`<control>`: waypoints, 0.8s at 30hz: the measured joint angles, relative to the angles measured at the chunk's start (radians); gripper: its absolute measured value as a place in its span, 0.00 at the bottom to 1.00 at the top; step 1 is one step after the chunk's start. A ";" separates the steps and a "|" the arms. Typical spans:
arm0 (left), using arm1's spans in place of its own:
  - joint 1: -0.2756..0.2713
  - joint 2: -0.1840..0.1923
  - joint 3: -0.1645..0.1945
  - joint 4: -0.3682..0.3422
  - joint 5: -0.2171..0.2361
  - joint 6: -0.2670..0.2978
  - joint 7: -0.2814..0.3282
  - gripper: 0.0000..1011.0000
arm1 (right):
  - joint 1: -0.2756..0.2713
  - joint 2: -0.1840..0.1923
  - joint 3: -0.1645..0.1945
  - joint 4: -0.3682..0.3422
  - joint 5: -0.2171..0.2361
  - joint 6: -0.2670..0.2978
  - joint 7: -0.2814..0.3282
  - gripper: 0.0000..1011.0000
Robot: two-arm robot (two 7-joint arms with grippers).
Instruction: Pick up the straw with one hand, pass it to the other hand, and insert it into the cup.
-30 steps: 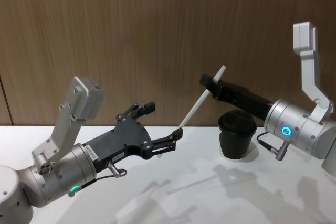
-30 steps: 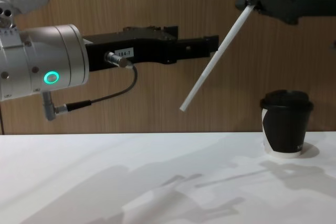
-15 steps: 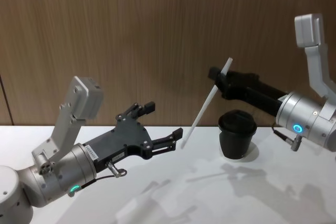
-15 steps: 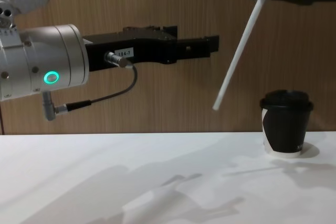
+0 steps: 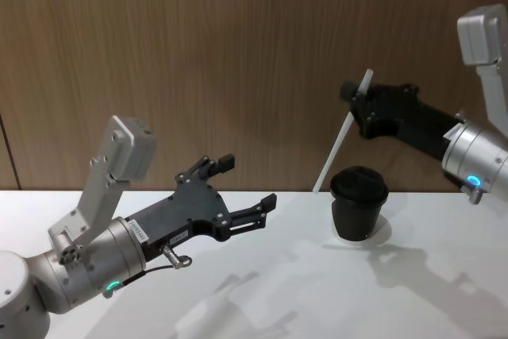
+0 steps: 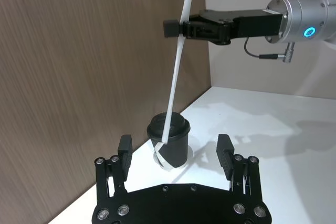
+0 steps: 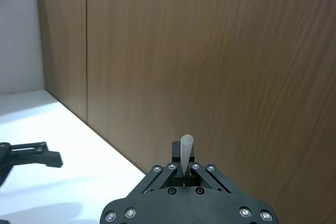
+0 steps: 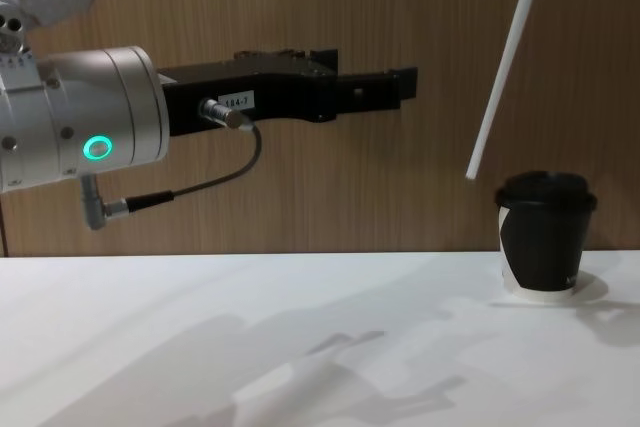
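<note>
A: Where is the straw [image 5: 337, 142]?

B: Up in the air. The right gripper [image 5: 359, 99] is clamped on it near its upper end, and a short stub sticks out past the fingers. In the right wrist view the two fingers are pressed together on the tube.

A: Is it upright?

B: No, it is steeply tilted. The top leans toward the robot's right and the lower end points down toward its left.

A: And the cup [image 5: 359, 206]?

B: It stands upright on the white surface [image 5: 262, 291] on the robot's right, with its black lid on. In the chest view the straw's lower end hangs just beside the left edge of the lid, about level with its top and not touching it. The straw is outside the cup.

A: What about the other arm?

B: The left gripper [image 5: 248, 182] is held above the surface on the robot's left. Its fingers are spread apart and point toward the cup, clear of the straw. A green ring [image 8: 97, 148] glows on its silver wrist.

A: And behind it all?

B: A wood-panelled wall [image 5: 198, 53] runs along the far edge of the surface.
</note>
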 joint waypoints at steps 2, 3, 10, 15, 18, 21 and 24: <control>0.000 0.000 0.000 0.000 0.000 0.000 0.000 0.99 | 0.007 0.006 0.000 0.006 -0.010 -0.010 0.003 0.01; 0.000 0.000 0.000 0.000 0.000 0.000 0.000 0.99 | 0.010 0.008 -0.001 0.009 -0.015 -0.015 0.005 0.01; 0.000 0.000 0.000 0.000 0.000 0.000 0.000 0.99 | 0.038 0.020 0.008 0.036 -0.037 -0.036 0.019 0.01; 0.000 0.000 0.000 0.000 0.000 0.000 0.000 0.99 | 0.054 0.025 0.015 0.054 -0.045 -0.040 0.026 0.01; 0.000 0.000 0.000 0.000 0.000 0.000 0.000 0.99 | 0.063 0.028 0.019 0.065 -0.051 -0.041 0.030 0.01; 0.000 0.000 0.000 0.000 0.000 0.000 0.000 0.99 | 0.072 0.031 0.023 0.076 -0.057 -0.042 0.035 0.01; 0.000 0.000 0.000 0.000 0.000 0.000 0.000 0.99 | 0.077 0.033 0.026 0.084 -0.061 -0.042 0.038 0.01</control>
